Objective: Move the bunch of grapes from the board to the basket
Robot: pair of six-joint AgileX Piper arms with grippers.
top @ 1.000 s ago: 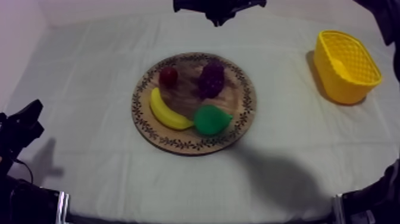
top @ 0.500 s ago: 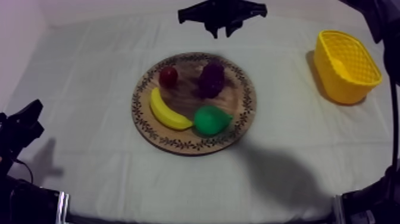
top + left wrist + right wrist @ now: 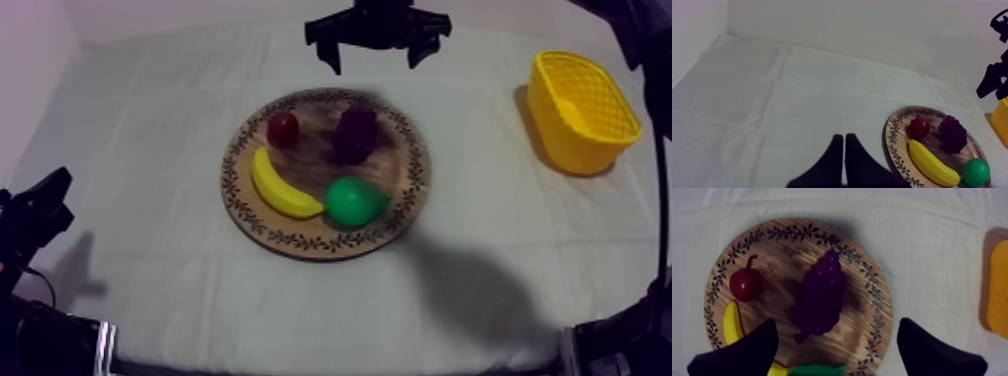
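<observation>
The dark purple bunch of grapes (image 3: 355, 133) lies on the far right part of the round wooden board (image 3: 405, 205). My right gripper (image 3: 372, 55) hangs above the table just beyond the board's far rim, open, with nothing between its fingers. In the right wrist view the grapes (image 3: 822, 295) lie on the board (image 3: 797, 232) below the wide-spread fingers (image 3: 747, 353) of my right gripper (image 3: 838, 325). The yellow basket (image 3: 582, 110) stands at the far right with nothing in it. My left gripper (image 3: 844, 150) is shut, low at the left, well short of the board (image 3: 892, 145).
A small red fruit (image 3: 283, 128), a banana (image 3: 283, 185) and a green pear (image 3: 355, 201) share the board with the grapes. Bare cloth lies between the board and the basket. The left wrist view has the grapes (image 3: 953, 132) beside the small red fruit (image 3: 919, 127).
My right gripper's fingers have spread from shut together to wide apart, and the gripper has come slightly nearer the board. Fruit, basket and left arm have not moved.
</observation>
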